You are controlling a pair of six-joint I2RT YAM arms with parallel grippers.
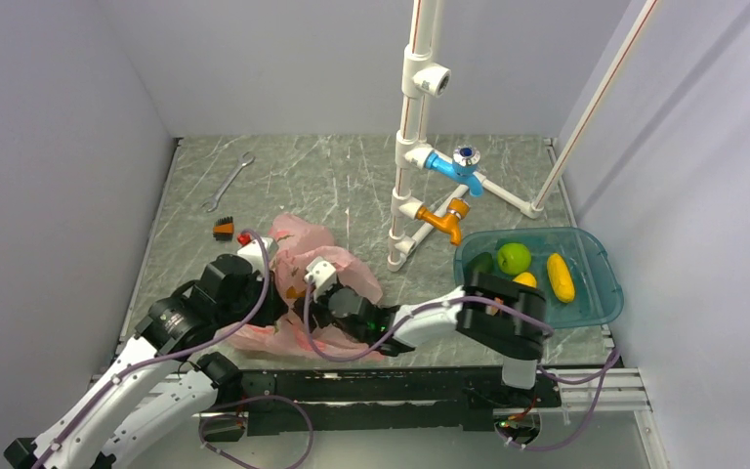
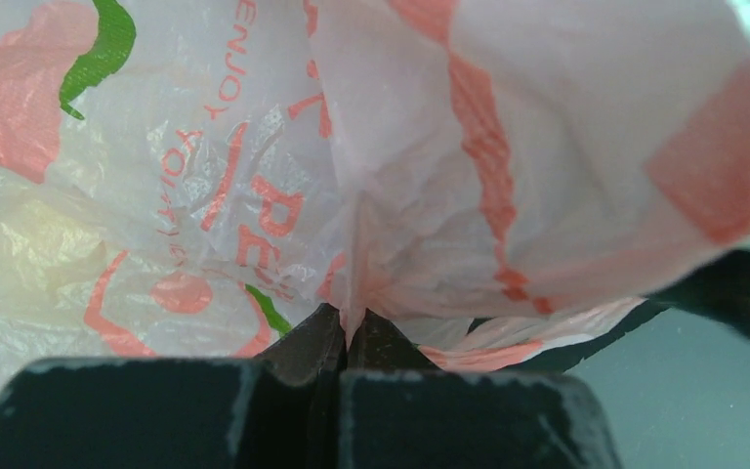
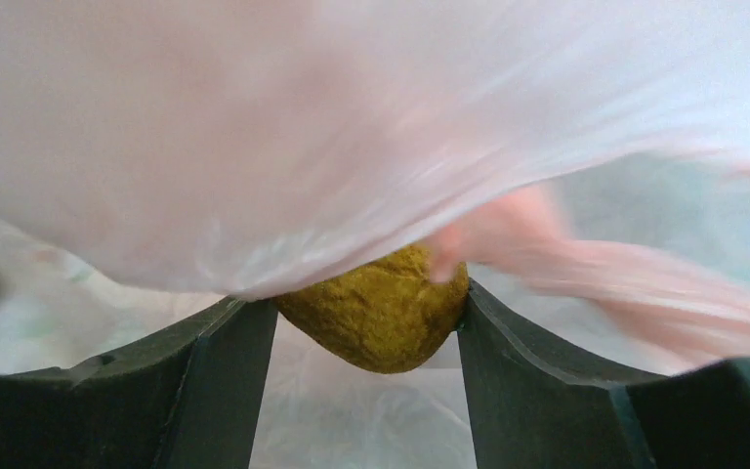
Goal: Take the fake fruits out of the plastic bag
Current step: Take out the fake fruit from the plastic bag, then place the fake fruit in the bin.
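At the far left of the grey marble table lie a silver metal wrench and a small orange and black block. Next comes the thin pink see-through plastic bag with red and green prints. It lies crumpled on the table in front of the two arms. The left end effector is closed tight and pinches a fold of the bag between its black fingers. The right end effector reaches into the bag from the right. A small round yellow-brown toy fruit with bumpy skin sits between its fingers. Both fingers touch its sides, so it is holding the fruit. Pink plastic hangs over the top of the fruit. Behind the bag stands a white pipe frame with a blue tap and an orange tap. At the right is a teal see-through plastic tub. In it lie a dark green toy avocado, a green toy apple, a small yellow fruit partly hidden by the right arm, and a long yellow toy mango
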